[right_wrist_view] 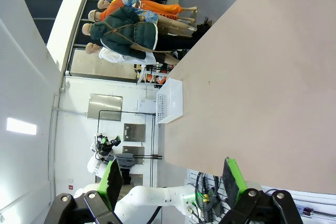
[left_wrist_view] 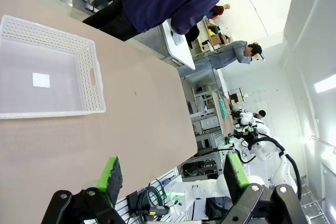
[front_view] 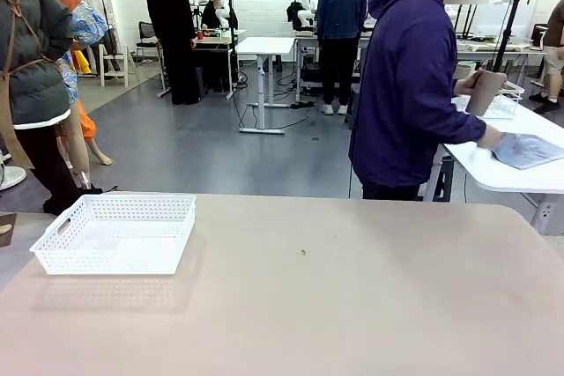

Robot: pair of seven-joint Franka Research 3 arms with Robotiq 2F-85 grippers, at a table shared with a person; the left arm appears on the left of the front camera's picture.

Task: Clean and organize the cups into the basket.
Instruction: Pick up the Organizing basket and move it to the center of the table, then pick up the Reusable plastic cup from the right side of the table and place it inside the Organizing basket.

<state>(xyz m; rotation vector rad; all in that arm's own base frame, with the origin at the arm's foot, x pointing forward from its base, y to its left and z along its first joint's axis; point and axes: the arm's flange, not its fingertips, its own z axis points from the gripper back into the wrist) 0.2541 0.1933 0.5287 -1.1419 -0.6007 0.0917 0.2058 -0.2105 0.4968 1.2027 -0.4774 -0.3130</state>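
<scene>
The white lattice basket (front_view: 115,233) stands empty near the left side of the tan table (front_view: 352,305). Beyond the far edge, a person in a purple hoodie (front_view: 405,85) faces a white side table and holds one tan-brown cup (front_view: 486,92) in a hand. In the left wrist view, my left gripper (left_wrist_view: 173,174) hangs open above the table, with the basket (left_wrist_view: 47,74) ahead of it and nothing between its green pads. My right gripper (right_wrist_view: 172,177) is open and empty too, and the basket (right_wrist_view: 170,100) sits far off at the table's other end.
On the white side table (front_view: 502,173) at the right lie a grey cloth (front_view: 526,151) under the person's other hand and a white wire basket (front_view: 504,101). Other people stand at tables farther back.
</scene>
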